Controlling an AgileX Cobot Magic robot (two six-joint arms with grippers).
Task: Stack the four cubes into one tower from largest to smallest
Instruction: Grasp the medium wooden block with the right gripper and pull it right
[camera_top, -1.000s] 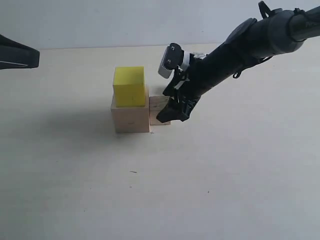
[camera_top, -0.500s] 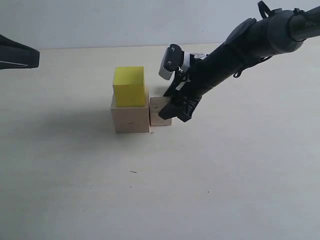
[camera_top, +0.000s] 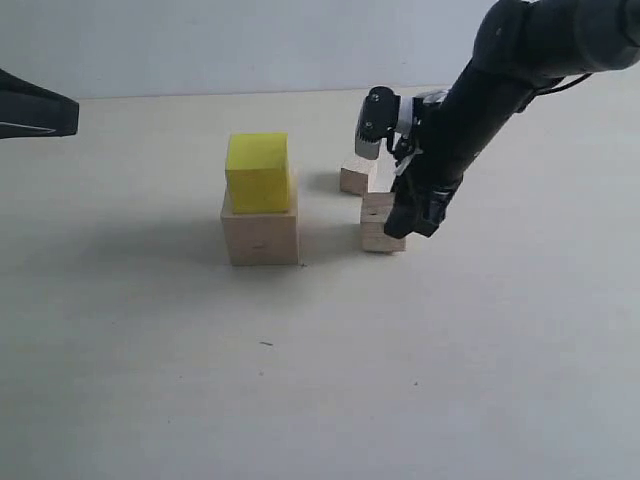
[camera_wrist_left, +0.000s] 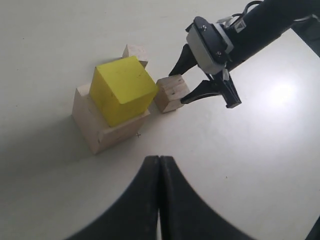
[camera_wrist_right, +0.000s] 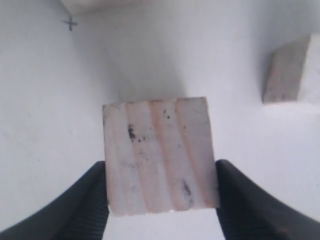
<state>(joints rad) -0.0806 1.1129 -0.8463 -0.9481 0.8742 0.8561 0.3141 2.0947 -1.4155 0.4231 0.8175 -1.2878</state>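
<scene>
The fingers (camera_wrist_right: 90, 200) of the right gripper (camera_wrist_right: 161, 172) press on two opposite sides of a small cube (camera_wrist_right: 160, 145) of pale grainy wood, so the grip is closed on it. The cube sits straight between the dark pads, with its grain lines facing the wrist camera. It is low over the table (camera_top: 450, 380); I cannot tell if its bottom touches the surface. In the exterior view the right arm (camera_top: 520, 50) comes down to it from the upper right.

Near this cube, a little farther back, a second small cube (camera_top: 355, 178) of the same wood lies on the table, apart from the first one.

To the left, well apart from the gripper, stands the big cube (camera_top: 260, 235) of bare wood, and the yellow cube (camera_top: 258, 172) rests on top of it. The yellow cube is turned a little against the cube below, as the left wrist view shows.

The left gripper (camera_wrist_left: 159, 162) is far from all cubes. Its two fingers are pressed together with nothing between them.
</scene>
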